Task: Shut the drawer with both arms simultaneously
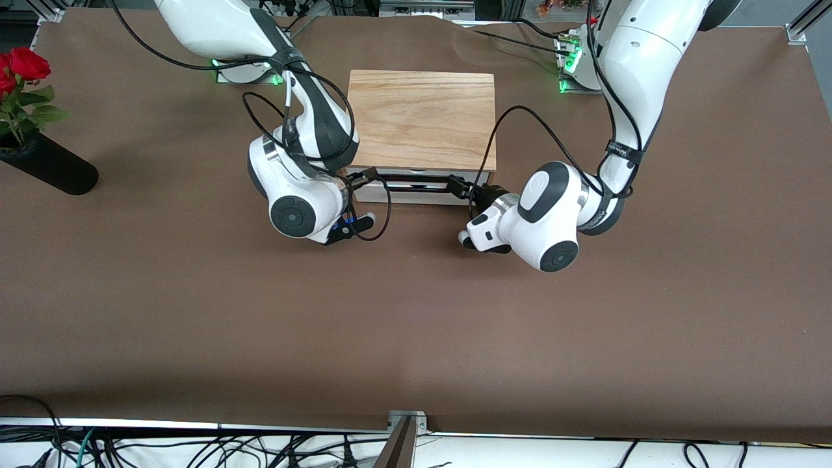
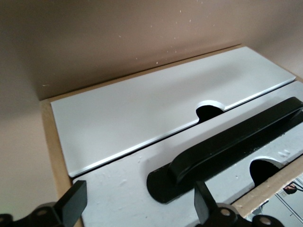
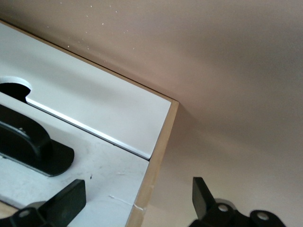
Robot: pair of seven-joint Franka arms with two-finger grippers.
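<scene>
So the light oak box (image 1: 421, 117) sits on the brown table (image 1: 416, 325), about midway between the two arm bases. Its drawer with the white front panel (image 1: 416, 193) and thin black bar handle (image 1: 419, 178) faces the front camera and looks pushed in, or nearly so, with the panel sitting right under the box's top edge.

Both white arms are reaching down to the drawer front. The right end effector (image 1: 362, 176) is at the handle's end toward the right arm's side, and its wrist view shows the black fingers (image 3: 64, 201) spread apart with the corner of the box between them, not clamped on anything. The left end effector (image 1: 463, 188) is at the handle's other end, fingers (image 2: 73, 201) also spread wide, straddling the handle's foot (image 2: 163, 187) without gripping it.

A black vase of red roses (image 1: 39, 149) stands well off toward the right arm's end of the table.
</scene>
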